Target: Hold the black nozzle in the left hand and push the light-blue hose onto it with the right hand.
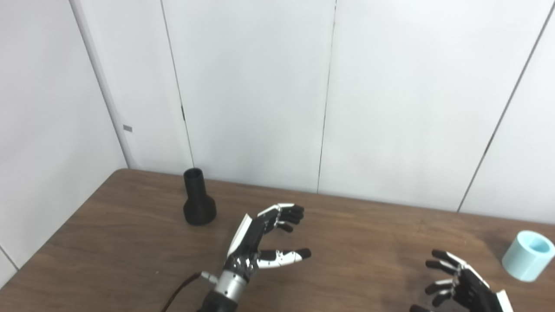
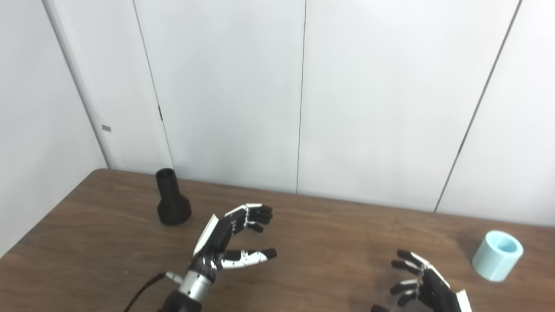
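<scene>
The black nozzle (image 1: 198, 199) stands upright on the brown table (image 1: 130, 242), narrow neck up, near the back left. My left hand (image 1: 260, 238) hovers open to the right of it, a short gap away, fingers spread and holding nothing. The light-blue hose piece (image 1: 528, 255), a short wide tube, rests tilted at the table's far right. My right hand (image 1: 459, 284) is open at the bottom right, to the left of the hose piece and clear of it. Part of this hand is cut off by the frame's bottom edge.
White wall panels (image 1: 260, 86) rise right behind the table's back edge. The table's left edge (image 1: 56, 234) runs diagonally toward the near left. A cable (image 1: 177, 292) trails from my left wrist.
</scene>
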### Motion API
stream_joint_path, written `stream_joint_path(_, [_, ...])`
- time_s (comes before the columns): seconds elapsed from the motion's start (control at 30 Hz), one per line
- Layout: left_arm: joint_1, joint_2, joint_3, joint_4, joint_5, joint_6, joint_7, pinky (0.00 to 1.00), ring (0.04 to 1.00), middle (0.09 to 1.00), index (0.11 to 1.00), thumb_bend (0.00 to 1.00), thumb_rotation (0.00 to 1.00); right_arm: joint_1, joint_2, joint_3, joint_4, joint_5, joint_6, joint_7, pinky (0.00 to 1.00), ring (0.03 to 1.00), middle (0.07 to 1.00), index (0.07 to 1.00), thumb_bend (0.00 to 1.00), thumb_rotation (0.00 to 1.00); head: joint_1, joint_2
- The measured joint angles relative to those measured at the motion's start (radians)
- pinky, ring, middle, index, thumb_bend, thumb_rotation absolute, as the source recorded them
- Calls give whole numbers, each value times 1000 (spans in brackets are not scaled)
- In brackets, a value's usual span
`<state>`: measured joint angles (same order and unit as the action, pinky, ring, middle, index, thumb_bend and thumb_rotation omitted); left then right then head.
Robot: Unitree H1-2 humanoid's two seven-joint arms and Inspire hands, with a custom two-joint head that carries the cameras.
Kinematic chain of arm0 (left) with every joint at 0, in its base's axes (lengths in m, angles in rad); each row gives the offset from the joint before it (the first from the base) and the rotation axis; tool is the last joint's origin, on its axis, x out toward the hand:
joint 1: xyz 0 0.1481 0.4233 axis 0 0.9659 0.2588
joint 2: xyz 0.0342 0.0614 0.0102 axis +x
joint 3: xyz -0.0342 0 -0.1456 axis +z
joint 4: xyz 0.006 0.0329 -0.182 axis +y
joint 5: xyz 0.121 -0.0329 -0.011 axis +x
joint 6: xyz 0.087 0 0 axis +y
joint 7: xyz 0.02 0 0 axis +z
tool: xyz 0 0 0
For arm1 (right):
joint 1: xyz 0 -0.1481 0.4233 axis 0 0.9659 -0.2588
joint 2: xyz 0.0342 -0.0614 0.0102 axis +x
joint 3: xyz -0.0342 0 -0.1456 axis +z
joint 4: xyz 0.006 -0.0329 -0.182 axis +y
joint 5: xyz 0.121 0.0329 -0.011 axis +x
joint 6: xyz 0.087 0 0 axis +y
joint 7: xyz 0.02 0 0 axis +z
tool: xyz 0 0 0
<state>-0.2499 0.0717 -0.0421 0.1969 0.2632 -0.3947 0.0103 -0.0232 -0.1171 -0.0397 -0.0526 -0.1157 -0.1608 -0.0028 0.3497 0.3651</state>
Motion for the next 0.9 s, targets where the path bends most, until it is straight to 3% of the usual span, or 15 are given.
stream_joint_path(0.13, [21, 30, -1, -65, 84, 86, 3, 732, 760, 764, 765, 703, 117, -1, 0, 0, 0, 3, 9, 0, 324, 467, 686, 728, 674, 35, 8, 0])
stream_joint_path(0.33, [-54, 184, 64, -181, 138, 235, -19, 720, 777, 783, 793, 718, 97, -3, 0, 0, 0, 12, 9, 2, 342, 467, 679, 716, 663, 0, 12, 2])
stream_joint_path(0.43, [-109, 243, 102, -192, 144, 268, -12, 757, 807, 793, 793, 747, 103, -9, 1, 1, 0, 14, 9, 2, 343, 463, 683, 720, 662, 0, 15, 3])
stream_joint_path(0.53, [-134, 269, 121, -209, 182, 305, 4, 805, 822, 805, 812, 741, 100, -13, 1, 1, 5, 15, 9, 2, 335, 458, 676, 710, 661, 0, 18, 3])
stream_joint_path(0.63, [-154, 290, 132, -217, 222, 332, 16, 734, 814, 814, 819, 750, 103, -14, 1, 1, 12, 14, 9, 2, 333, 453, 669, 697, 658, 0, 20, 3])
stream_joint_path(0.73, [-176, 320, 157, -217, 255, 358, 31, 747, 843, 844, 840, 746, 109, -14, 1, 0, 11, 13, 9, 2, 337, 457, 685, 697, 658, 0, 20, 3])
stream_joint_path(0.9, [-217, 364, 176, -216, 377, 389, 131, 733, 889, 875, 864, 781, 186, -16, 1, -1, 12, 14, 9, 2, 337, 458, 685, 691, 650, 0, 25, 6])
